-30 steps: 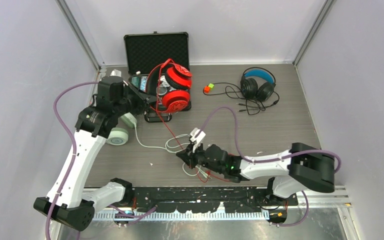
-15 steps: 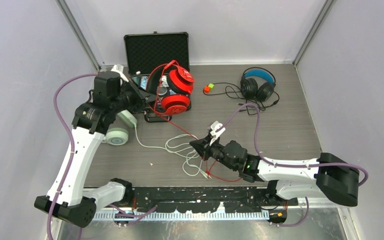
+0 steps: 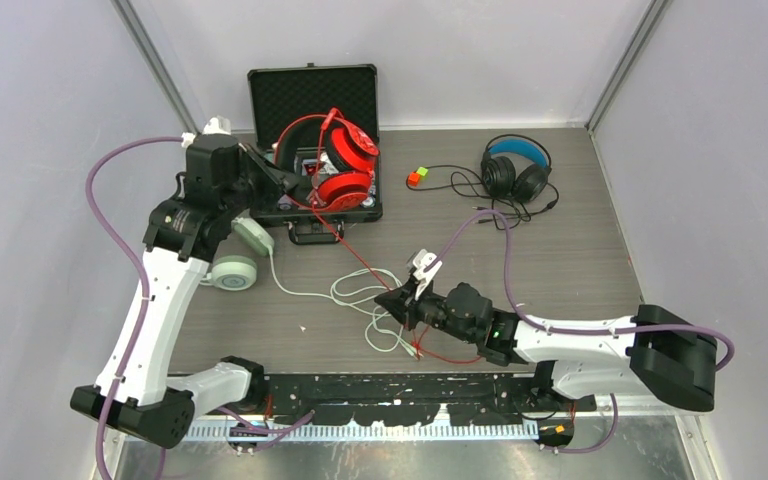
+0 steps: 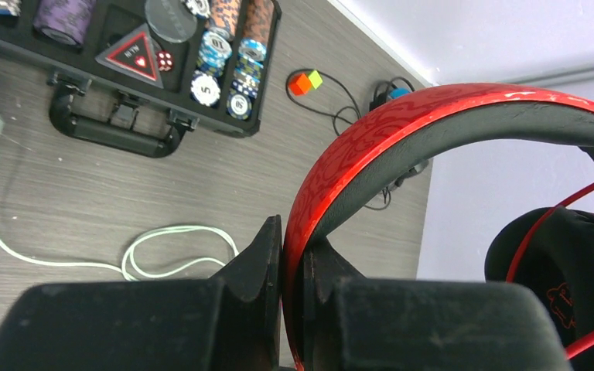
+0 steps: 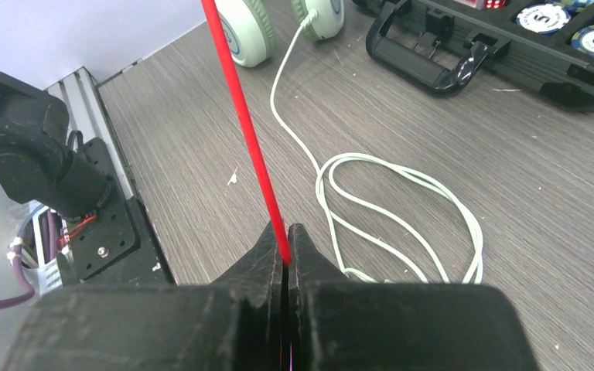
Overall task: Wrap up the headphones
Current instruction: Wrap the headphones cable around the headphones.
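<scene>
While my left gripper point(image 4: 292, 247) clamps the red headphones point(image 3: 345, 170) by the headband above the open case point(image 3: 310, 95) at 11 o'clock, my right gripper point(image 5: 286, 241) pinches their red cable point(image 5: 241, 108) near 6. Beside it the mint cable point(image 3: 355, 290) lies in loops. I count three sets, with mint headphones point(image 3: 238, 262) at 9 and black headphones point(image 3: 515, 170) at 1. Two cubes point(image 3: 417, 177) sit at 12, and bare table point(image 3: 580, 260) runs toward 3.

An open black chip case point(image 3: 312, 100) stands near 2 small cubes point(image 3: 416, 177).
</scene>
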Tool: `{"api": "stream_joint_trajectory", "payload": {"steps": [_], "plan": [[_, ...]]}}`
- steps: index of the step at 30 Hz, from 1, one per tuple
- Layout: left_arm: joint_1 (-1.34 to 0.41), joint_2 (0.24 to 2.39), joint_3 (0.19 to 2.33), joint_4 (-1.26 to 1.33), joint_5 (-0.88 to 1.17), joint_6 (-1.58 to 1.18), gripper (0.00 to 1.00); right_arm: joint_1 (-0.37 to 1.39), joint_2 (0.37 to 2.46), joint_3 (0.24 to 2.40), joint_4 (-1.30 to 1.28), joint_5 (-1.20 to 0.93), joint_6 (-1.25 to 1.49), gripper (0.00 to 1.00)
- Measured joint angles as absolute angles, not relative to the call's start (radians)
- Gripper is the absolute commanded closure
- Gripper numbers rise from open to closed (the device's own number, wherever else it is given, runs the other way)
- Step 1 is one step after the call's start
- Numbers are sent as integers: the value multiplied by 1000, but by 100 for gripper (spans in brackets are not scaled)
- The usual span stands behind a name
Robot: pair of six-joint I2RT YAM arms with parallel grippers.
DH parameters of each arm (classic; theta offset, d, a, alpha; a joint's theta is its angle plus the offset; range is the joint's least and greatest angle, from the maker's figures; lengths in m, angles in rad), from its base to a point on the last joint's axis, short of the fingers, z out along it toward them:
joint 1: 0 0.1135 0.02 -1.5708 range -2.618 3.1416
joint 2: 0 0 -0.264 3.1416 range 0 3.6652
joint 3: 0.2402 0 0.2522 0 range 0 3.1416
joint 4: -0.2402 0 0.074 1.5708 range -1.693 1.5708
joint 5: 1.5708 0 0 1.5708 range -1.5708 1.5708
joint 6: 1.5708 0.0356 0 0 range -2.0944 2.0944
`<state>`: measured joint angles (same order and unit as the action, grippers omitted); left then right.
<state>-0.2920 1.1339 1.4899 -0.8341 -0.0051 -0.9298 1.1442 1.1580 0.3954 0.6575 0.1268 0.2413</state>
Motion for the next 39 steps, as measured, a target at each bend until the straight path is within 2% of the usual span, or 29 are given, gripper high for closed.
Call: {"api": "stream_joint_trajectory", "payload": {"steps": [12,17,23,32,39], "plan": [[-290,1084,1490,-820,-83,-874,100,1144,1185,393,665,121,241,100],[-284,1072,1489,-823,73,-835,100,1118,1185,393,662,140,238,100],[-285,1064,1489,-889,327,-703,100,975,1157,396,651,99,242,100],[-284,1071,1488,-1034,439,-374,100,802,1026,550,407,-77,245,100],[-349,1073,1433,-1060,374,-117,100,769,1015,770,76,-238,319,100]]}}
